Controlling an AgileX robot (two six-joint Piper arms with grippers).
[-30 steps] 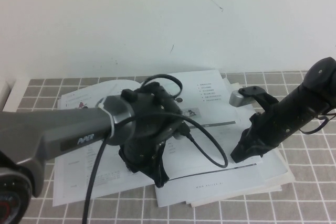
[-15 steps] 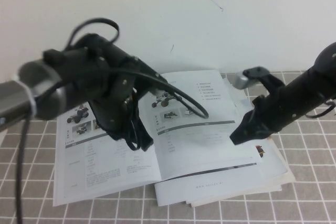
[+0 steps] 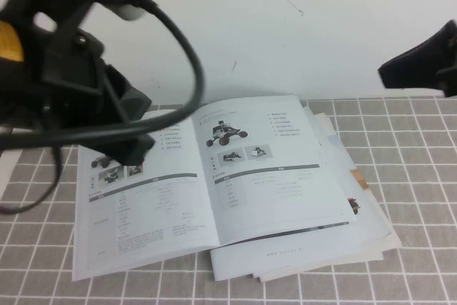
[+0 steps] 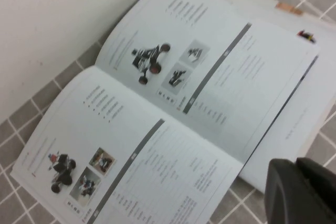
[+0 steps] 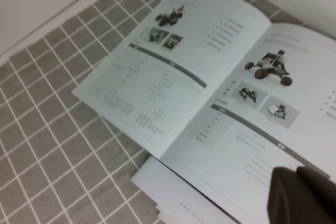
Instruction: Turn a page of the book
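Observation:
The book (image 3: 271,176) lies open and flat on the grey tiled table. It also shows in the left wrist view (image 4: 210,77) and the right wrist view (image 5: 173,87). The page (image 3: 150,205) lies flat as the left-hand sheet, with a small vehicle photo above a dark square picture; its top is partly hidden by my left arm. My left gripper (image 3: 132,149) hangs high above the book's left side, shut and empty (image 4: 294,169). My right gripper (image 3: 385,73) is raised beyond the book's right edge, shut and empty (image 5: 294,177).
An untidy stack of papers (image 3: 357,237) with coloured edges lies under the book and sticks out to the right and front. A white wall (image 3: 285,26) stands right behind the book. Bare grey tiles (image 3: 421,198) lie to the right and front.
Both arms have lifted up and away from the book, the left to the upper left, the right to the upper right. The book now lies uncovered with the page flat on the left.

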